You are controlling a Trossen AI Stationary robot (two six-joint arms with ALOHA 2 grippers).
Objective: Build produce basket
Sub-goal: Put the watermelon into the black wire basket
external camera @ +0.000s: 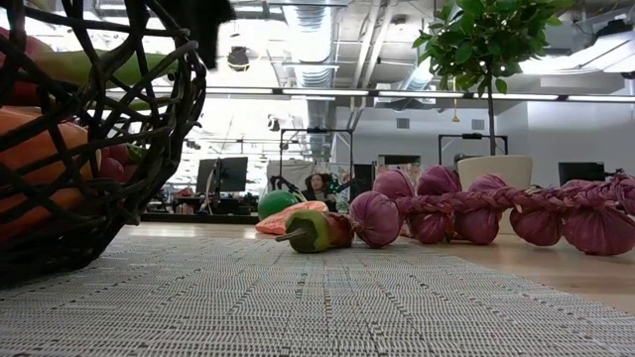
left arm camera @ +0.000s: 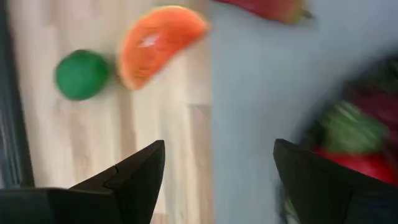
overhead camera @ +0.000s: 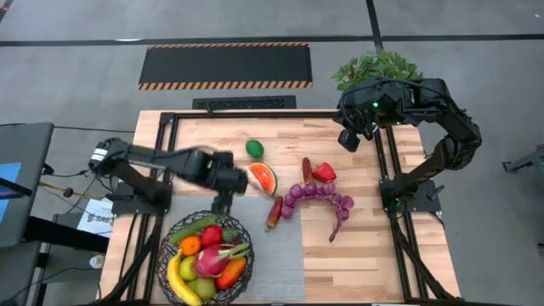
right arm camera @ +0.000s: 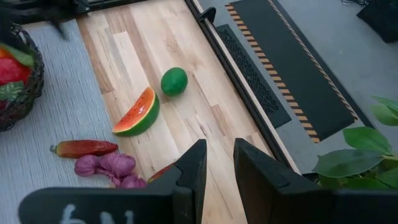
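The black wire basket [overhead camera: 174, 270] stands on the grey mat at the near left and holds several toy fruits; it also shows in the low view [external camera: 149, 149]. A watermelon slice [overhead camera: 262, 178], a green round fruit [overhead camera: 254, 149], a red pepper [overhead camera: 324, 172], a red-green chilli [overhead camera: 274, 212] and a purple string of bulbs [overhead camera: 319, 200] lie on the table. My left gripper [overhead camera: 223, 202] hovers open and empty just beyond the basket's far rim, near the watermelon slice [left arm camera: 160, 43]. My right gripper [overhead camera: 348, 138] waits at the far right, its fingers a narrow gap apart and empty.
A leafy plant in a white pot [overhead camera: 378, 68] stands at the far right corner behind my right arm. A black frame rail [overhead camera: 255, 114] runs along the table's far edge. A grey mat [overhead camera: 280, 263] covers the near middle of the wooden table.
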